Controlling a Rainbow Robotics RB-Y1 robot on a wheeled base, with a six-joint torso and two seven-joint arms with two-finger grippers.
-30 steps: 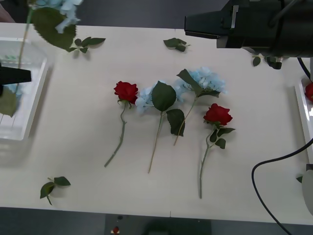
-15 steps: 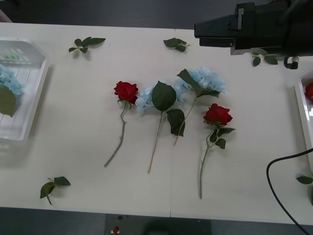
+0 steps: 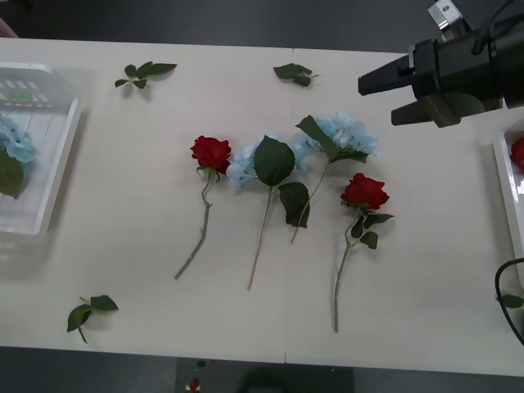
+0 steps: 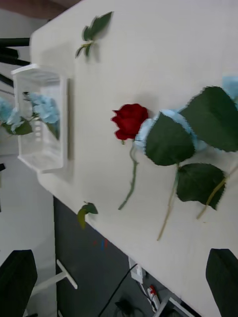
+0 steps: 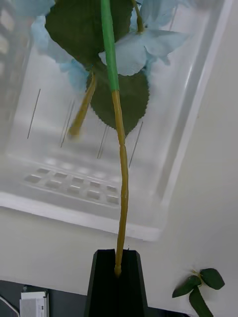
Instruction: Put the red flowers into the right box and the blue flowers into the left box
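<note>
My left gripper (image 5: 117, 277) is shut on the tip of a blue flower's stem (image 5: 120, 188). Its pale-blue head (image 5: 136, 47) hangs over the clear left box (image 5: 186, 148). The front view has that box (image 3: 57, 176) at the far left with blue flowers (image 3: 13, 141) inside. Two red flowers (image 3: 211, 152) (image 3: 364, 191) and two blue flowers (image 3: 243, 164) (image 3: 347, 133) lie side by side mid-table. My right gripper (image 3: 391, 97) hovers open above the table's back right, beyond them. The white right box (image 3: 509, 192) at the right edge holds a red flower (image 3: 518, 153).
Loose green leaf sprigs lie at the back left (image 3: 144, 72), back middle (image 3: 294, 74), front left (image 3: 90, 311) and right edge (image 3: 511, 300). A black cable (image 3: 506, 303) loops at the front right. Bare tabletop lies between the flowers and each box.
The blue flower held high at the back left and the left gripper have left the front view. My right gripper has moved right and nearer the table.
</note>
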